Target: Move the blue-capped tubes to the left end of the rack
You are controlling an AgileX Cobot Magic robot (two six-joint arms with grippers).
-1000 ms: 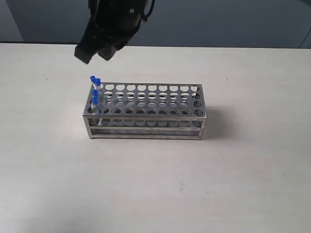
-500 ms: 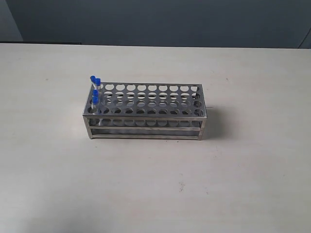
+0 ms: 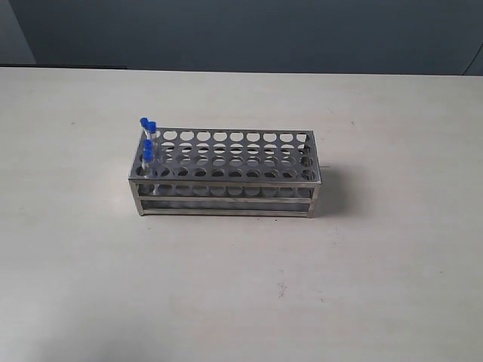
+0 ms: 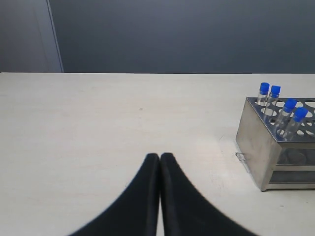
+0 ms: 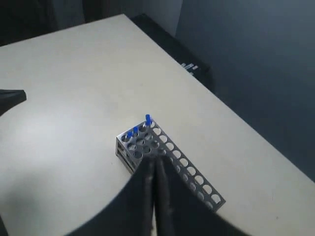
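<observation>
We see a pale counter (image 3: pixel 241 294) carrying the rack (image 3: pixel 226 172), a silvery metal frame with rows of round holes, standing near its middle. Our left pincer (image 4: pixel 160 156) is pressed together with nothing between its tips, held over the counter well apart from the rack's end. Our right pincer (image 5: pixel 154 162) is likewise pressed together and empty, high above the rack. The four blue-capped tubes (image 3: pixel 148 145) stand clustered in the holes at the rack's left end, their caps rising above the top plate.

Exterior: looks down on the silvery perforated metal rack (image 3: pixel 226 179), long side on.
Left wrist: low, near its end.
Right wrist: high overhead, far.
Shared: the rack.
</observation>
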